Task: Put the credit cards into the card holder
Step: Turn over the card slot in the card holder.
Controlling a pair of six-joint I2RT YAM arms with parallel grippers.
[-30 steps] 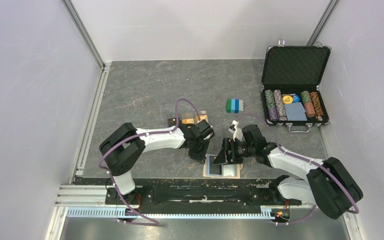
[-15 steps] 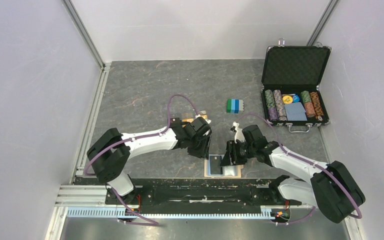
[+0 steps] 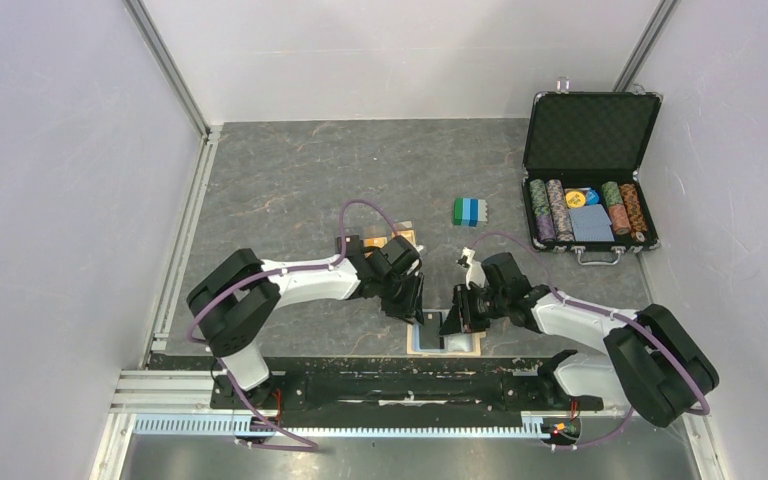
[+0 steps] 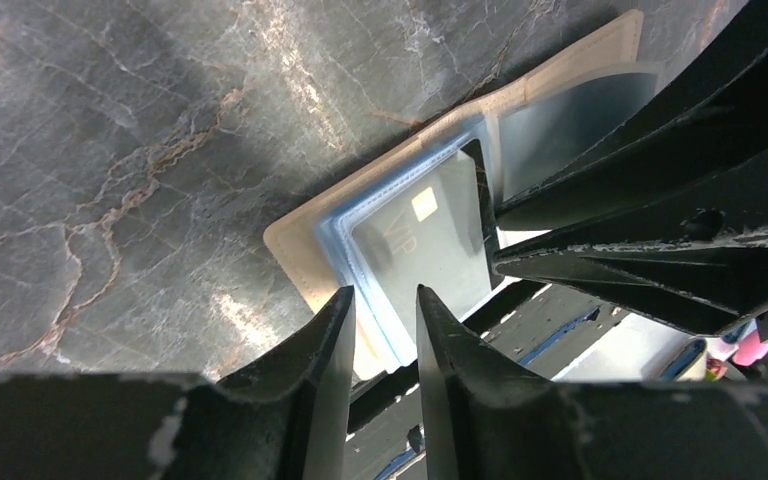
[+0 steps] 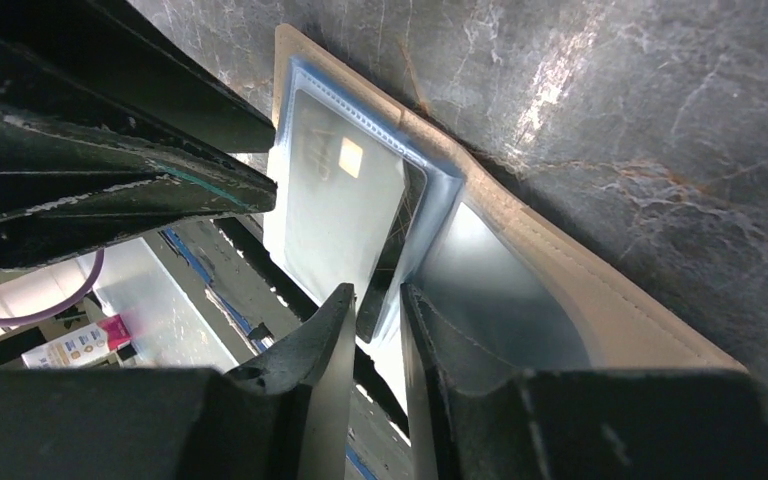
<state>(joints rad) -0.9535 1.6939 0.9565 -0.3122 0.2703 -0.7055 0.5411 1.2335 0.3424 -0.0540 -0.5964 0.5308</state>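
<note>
The card holder (image 3: pixel 438 342) lay spread open at the bottom centre of the top view, at the near edge of the tabletop (image 3: pixel 300 180), with its hinge line running toward the top of that frame. One dark credit card (image 5: pixel 335 190) was seen under the clear, blue-edged pocket of its left half. In the right wrist view the card's long axis ran from the upper left toward the lower centre, with the gold chip at the upper end. The orange-gold cards (image 3: pixel 400 238) were left on the tabletop behind the left arm. The left pincer (image 4: pixel 385 300) was held narrowly apart over the holder's corner, with nothing evidently clamped. The right pincer (image 5: pixel 377 292) was set around the pocket's inner edge, though whether that edge was gripped could not be told. The main risk was judged to be the crowding. A push from either pincer could slide the light holder over the near edge, or draw the card back out.
</note>
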